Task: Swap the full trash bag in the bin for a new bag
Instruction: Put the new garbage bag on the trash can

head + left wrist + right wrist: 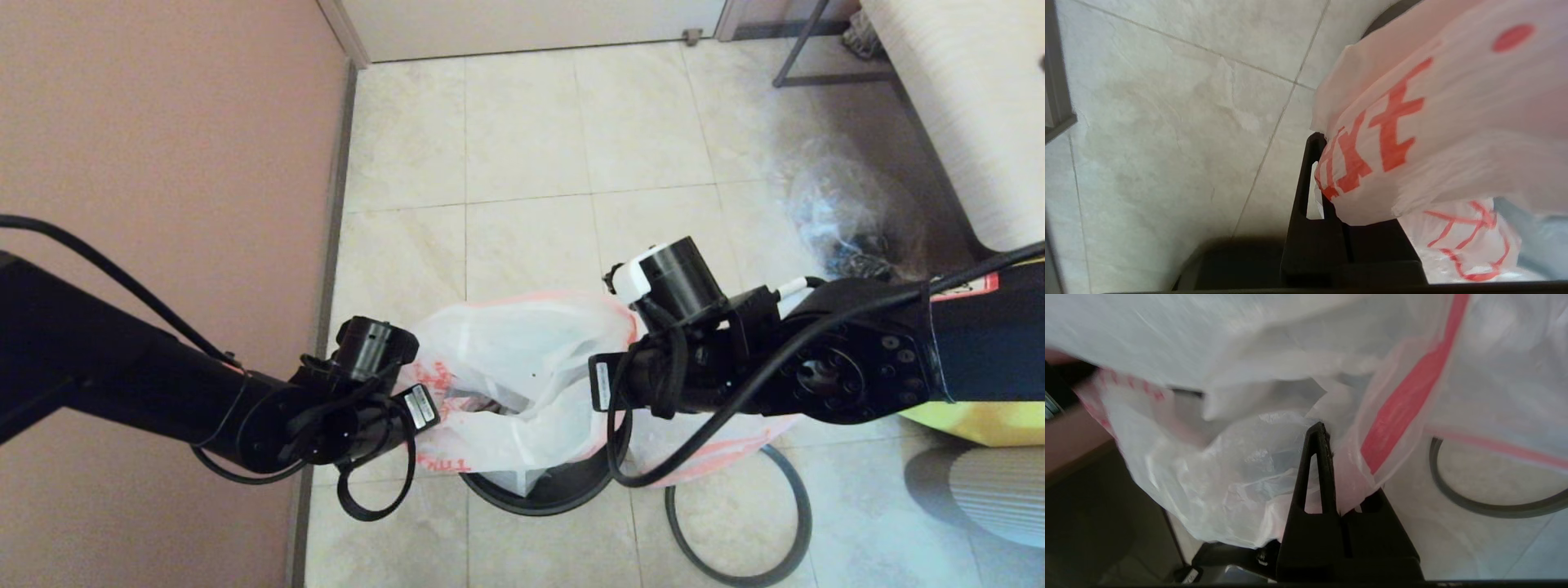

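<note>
- Two arms in play, both pinching the same bag, one per side.
- L arm comes in from 9 o'clock in head view; left gripper (1331,183) sits at the bag's 9 o'clock edge, fingers (1306,228) clamped tight on a fold of the printed film.
- Trash bag (522,367): white translucent plastic w/ red print, mouth spread open between the two grippers, lower part down inside the bin. Dark contents visible through the opening, can't ID them.
- Bin (543,490): black, round, on the tile floor at 6 o'clock of head view, directly under the bag; only its near rim and wall show past the plastic.
- R arm enters from 3 o'clock; right gripper (1327,469) at the bag's 3 o'clock edge, fingers (1316,473) closed w/ thin film caught between the tips.
- Grey hoop (739,523): lying flat on the tiles at ~4 o'clock of the bin, off it; part of the bag drapes over the hoop's far side.
- Clear crumpled bag (849,216) on the floor at ~2 o'clock, well apart from the bin, dark stuff inside.
- Yellow item (980,420) at 3 o'clock edge, mostly behind the R arm.
</note>
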Available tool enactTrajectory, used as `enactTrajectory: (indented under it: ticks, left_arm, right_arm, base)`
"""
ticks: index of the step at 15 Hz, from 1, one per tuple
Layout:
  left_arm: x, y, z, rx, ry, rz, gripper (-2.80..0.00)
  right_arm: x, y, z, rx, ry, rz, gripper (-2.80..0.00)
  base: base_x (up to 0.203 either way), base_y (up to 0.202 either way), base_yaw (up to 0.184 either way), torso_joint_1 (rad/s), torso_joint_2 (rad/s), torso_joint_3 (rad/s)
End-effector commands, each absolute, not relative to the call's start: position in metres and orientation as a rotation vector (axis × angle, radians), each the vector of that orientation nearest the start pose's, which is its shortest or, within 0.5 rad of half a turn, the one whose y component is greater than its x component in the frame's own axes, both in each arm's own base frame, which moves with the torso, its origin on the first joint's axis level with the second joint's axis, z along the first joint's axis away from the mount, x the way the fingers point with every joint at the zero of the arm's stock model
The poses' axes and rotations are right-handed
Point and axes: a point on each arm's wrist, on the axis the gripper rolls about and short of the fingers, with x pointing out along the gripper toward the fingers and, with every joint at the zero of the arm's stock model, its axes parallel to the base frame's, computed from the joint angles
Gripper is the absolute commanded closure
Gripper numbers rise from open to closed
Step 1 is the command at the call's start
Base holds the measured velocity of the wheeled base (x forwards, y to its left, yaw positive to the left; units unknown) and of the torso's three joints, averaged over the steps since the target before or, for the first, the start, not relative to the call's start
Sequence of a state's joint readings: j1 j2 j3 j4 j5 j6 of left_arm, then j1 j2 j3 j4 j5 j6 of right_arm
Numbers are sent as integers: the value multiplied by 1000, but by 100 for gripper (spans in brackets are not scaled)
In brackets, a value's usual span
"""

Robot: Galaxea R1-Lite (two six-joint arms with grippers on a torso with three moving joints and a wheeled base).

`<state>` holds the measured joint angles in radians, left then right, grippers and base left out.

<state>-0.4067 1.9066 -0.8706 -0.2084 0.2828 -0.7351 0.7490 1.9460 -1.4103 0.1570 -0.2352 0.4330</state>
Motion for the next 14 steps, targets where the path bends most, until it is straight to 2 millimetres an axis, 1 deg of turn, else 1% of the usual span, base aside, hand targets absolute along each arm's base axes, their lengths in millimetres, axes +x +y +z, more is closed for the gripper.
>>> enactTrajectory:
  ticks: [1, 3, 6, 8, 10, 11, 13, 14]
  left_arm:
    - [293, -126, 99, -413, 772, 157, 0]
    - [277, -136, 92, -374, 810, 132, 0]
    - [258, -134, 77, -333, 872, 137, 0]
    - [259, -135, 58, -306, 917, 155, 0]
    - [265, -137, 35, -288, 931, 163, 0]
    - [267, -139, 26, -274, 937, 162, 0]
    - [269, -141, 17, -255, 948, 157, 0]
    - [275, -144, 16, -257, 941, 155, 0]
  right_arm:
    - [272, 243, 180, 71, 737, 341, 0]
    - [266, 230, 160, 52, 789, 321, 0]
    - [264, 214, 133, 49, 818, 283, 0]
    - [268, 210, 112, 31, 861, 253, 0]
    - [280, 210, 91, 21, 891, 222, 0]
    - [287, 209, 81, 24, 892, 209, 0]
    - [297, 208, 66, 23, 895, 178, 0]
    - [303, 206, 61, 25, 897, 161, 0]
  base:
    - [0, 0, 0, 0, 0, 0]
    - [0, 0, 0, 0, 0, 0]
    - [0, 0, 0, 0, 0, 0]
    - [0, 0, 0, 0, 0, 0]
    - [0, 0, 0, 0, 0, 0]
    - [0, 0, 0, 0, 0, 0]
    - [0, 0, 0, 0, 0, 0]
    - [0, 0, 0, 0, 0, 0]
